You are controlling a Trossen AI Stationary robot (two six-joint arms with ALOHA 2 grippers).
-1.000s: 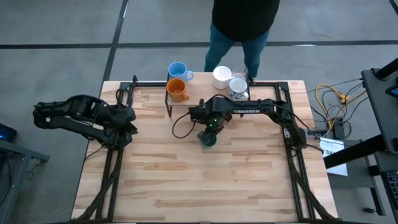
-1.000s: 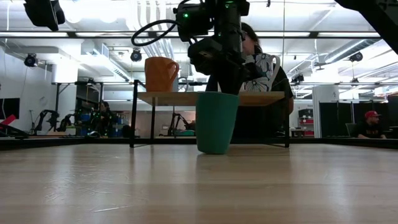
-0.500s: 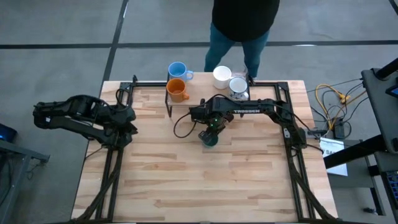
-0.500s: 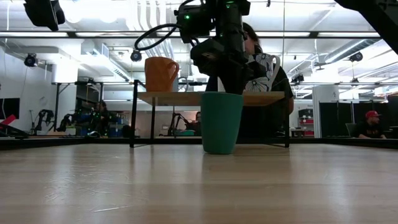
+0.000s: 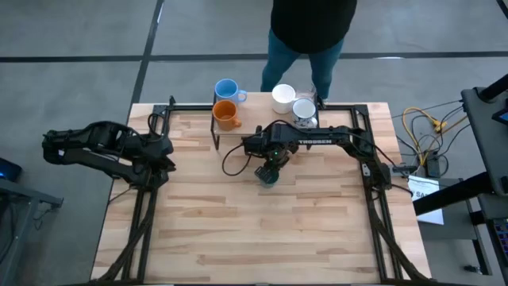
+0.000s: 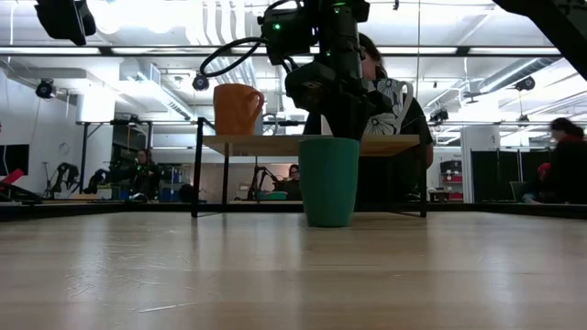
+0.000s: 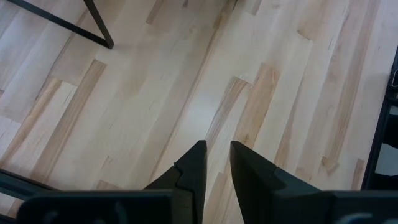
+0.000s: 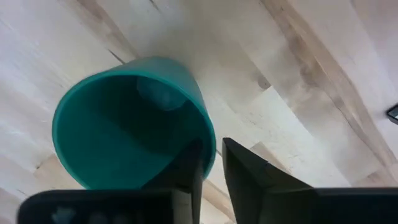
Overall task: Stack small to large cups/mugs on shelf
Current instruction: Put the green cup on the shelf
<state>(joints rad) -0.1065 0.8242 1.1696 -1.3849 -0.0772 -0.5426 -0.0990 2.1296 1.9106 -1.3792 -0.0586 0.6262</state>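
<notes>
- Two dark arms worked over a wooden table point(image 5: 262, 230); the left gripper point(image 7: 216, 163) waited at the left side, holding nothing, its fingers apart by only a narrow gap over bare boards.
- At mid-table, the right gripper point(image 8: 211, 163) was opening at the rim of the dark green cup point(image 8: 134, 121), one finger inside and one outside.
- From table height, the cup point(image 6: 328, 180) stood on the table, just in front of the shelf point(image 6: 312, 145).
- An orange mug point(image 5: 227, 115) sat on the shelf's left end, the blue mug point(image 5: 227, 90) beyond it; a white mug point(image 5: 283, 97) and a grey-white mug point(image 5: 305, 110) sat right.
- A person point(image 5: 309, 32) stood behind the far edge.
</notes>
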